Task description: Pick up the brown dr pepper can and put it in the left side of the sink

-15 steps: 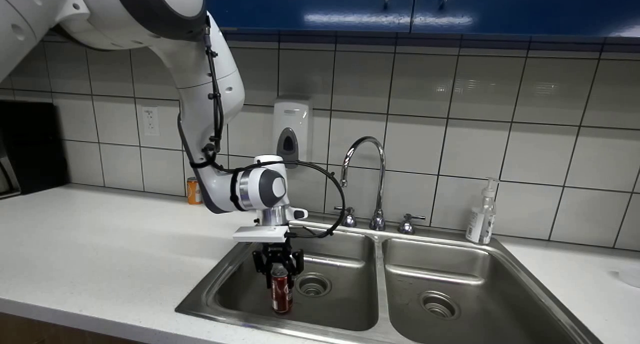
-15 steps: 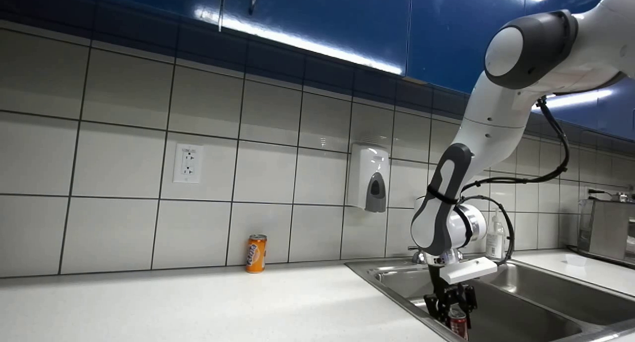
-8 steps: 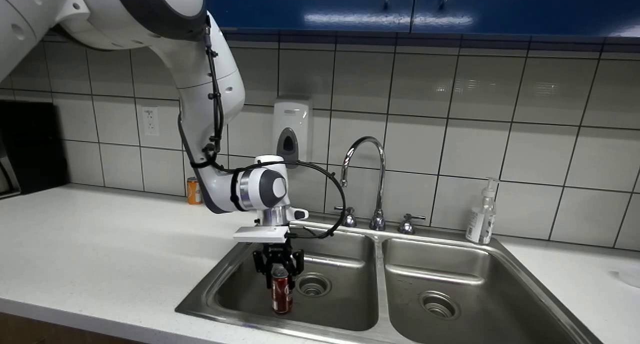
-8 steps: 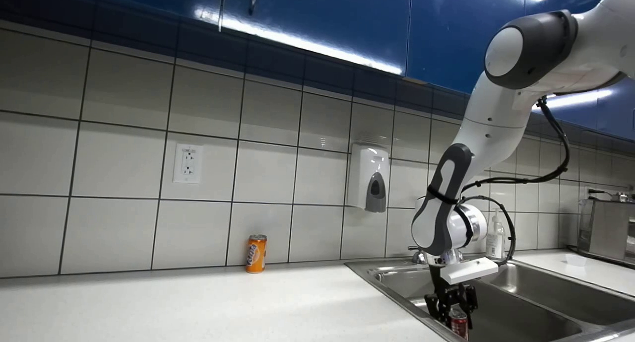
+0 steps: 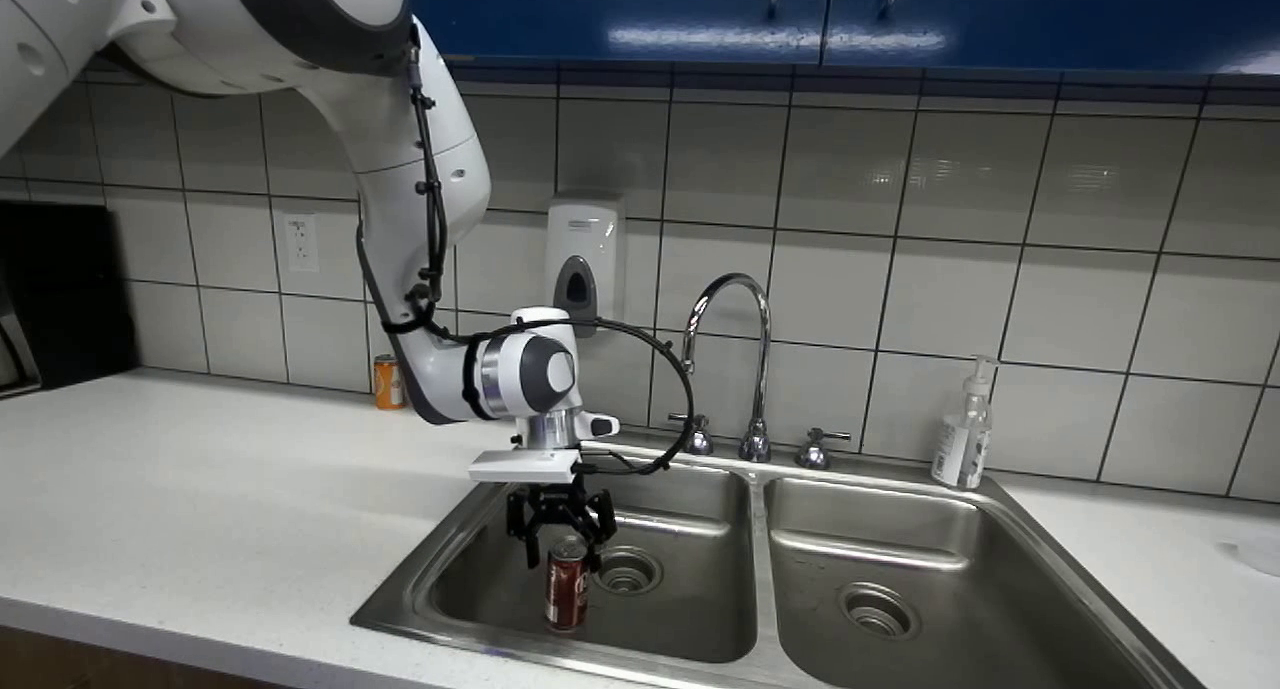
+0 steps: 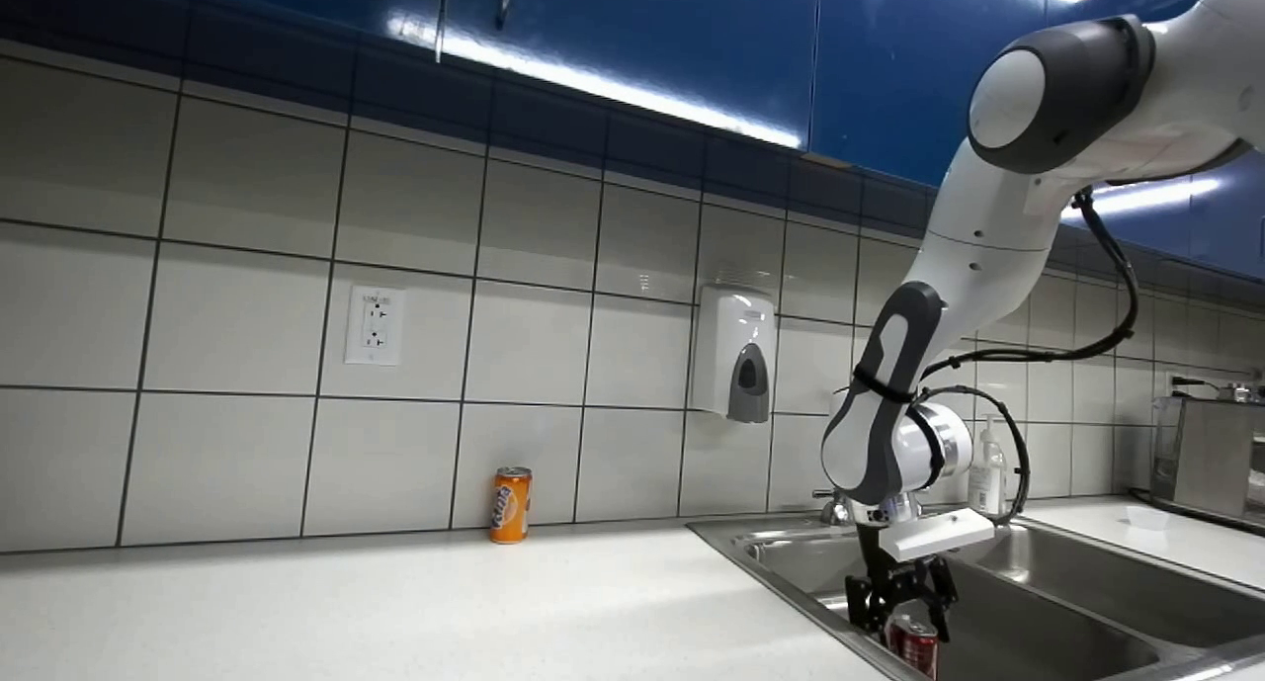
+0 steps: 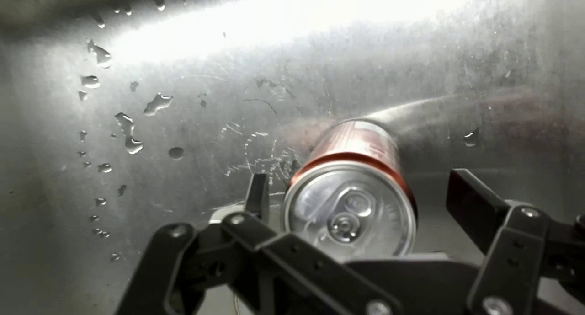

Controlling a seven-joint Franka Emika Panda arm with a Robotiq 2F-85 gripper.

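End effector (image 5: 564, 558) slightly raised, newly spread apart, brown can (image 5: 567, 591) upright in left basin (image 5: 695, 609)

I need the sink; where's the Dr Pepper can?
In an exterior view, the Dr Pepper can stands in the left basin, left of its drain; in the wrist view, between the open fingers.

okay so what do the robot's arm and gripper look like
The arm is white with rounded segments, dark grey joint covers and silvery bands. Black straps ring it, and a black cable runs along it, looping out near a flat white block. The black gripper has two fingers with hinged links and silvery pins. No readable markings show.
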